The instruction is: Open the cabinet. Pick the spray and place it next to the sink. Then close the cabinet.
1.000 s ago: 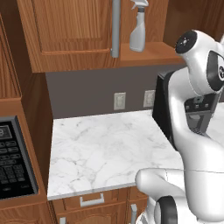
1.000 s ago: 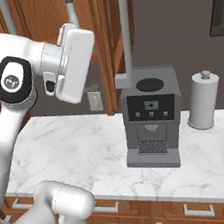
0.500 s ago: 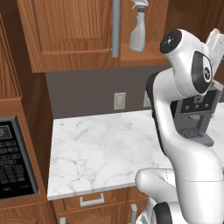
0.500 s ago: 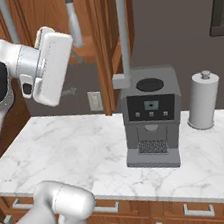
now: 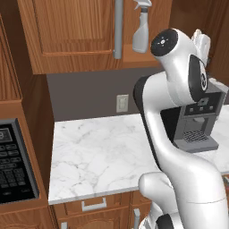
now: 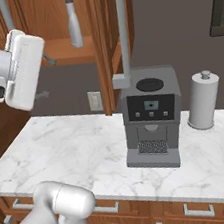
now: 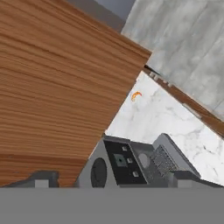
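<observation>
Up on the open shelf of the brown wooden wall cabinet (image 5: 76,36), the pale grey-white translucent spray bottle with its white trigger nozzle (image 5: 141,29) is standing upright just beside the long grey bar handle (image 5: 118,29) of the closed left door. From the right base view the bottle (image 6: 73,23) is showing between that door and the swung-open right door (image 6: 102,44), whose own grey handle (image 6: 122,37) is hanging over the boxy grey coffee machine (image 6: 150,118). The two-finger gripper (image 7: 109,181) is pointing down past the wooden door face toward the coffee machine top, and its jaws are standing wide apart, holding nothing. The bottle is probably light, stiff plastic and somewhat slick, and tall enough to tip easily, so the round body below the neck looks like the safest place to take hold, squeezing across it. Room is looking tight: the open door edge is bounding one side, the closed door's handle the other, and the shelf lip sits below. The white marble counter (image 5: 98,156) is offering wide free space for lowering; the sink is not something I can make out.
</observation>
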You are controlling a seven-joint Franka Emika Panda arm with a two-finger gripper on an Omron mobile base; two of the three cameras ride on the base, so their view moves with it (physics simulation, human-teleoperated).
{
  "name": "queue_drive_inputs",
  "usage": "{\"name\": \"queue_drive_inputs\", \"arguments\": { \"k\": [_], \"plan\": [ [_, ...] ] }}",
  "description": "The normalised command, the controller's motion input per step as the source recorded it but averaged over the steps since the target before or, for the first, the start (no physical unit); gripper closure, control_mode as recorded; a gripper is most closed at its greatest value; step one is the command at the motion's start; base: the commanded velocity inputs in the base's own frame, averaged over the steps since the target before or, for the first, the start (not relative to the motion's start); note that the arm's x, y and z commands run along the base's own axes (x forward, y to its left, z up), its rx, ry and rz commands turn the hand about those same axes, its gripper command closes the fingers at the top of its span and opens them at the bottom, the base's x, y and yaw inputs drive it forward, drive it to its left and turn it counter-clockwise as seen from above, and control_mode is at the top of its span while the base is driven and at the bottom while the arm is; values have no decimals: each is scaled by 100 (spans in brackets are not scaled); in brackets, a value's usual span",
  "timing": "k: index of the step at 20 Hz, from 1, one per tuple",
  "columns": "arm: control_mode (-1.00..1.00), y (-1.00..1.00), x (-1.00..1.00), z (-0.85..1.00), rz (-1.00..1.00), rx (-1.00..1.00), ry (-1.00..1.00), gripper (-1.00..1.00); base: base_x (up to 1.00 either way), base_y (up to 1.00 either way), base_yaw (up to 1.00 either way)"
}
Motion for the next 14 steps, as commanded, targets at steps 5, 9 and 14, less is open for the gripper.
{"name": "queue_drive_inputs", "arguments": {
  "k": [5,9,14],
  "plan": [
    [-100,51,-11,12,41,0,32,-100,0,0,0],
    [-100,49,-4,11,44,0,32,-100,0,0,0],
    [-100,46,-1,8,46,-4,25,-100,0,0,0]
  ]
}}
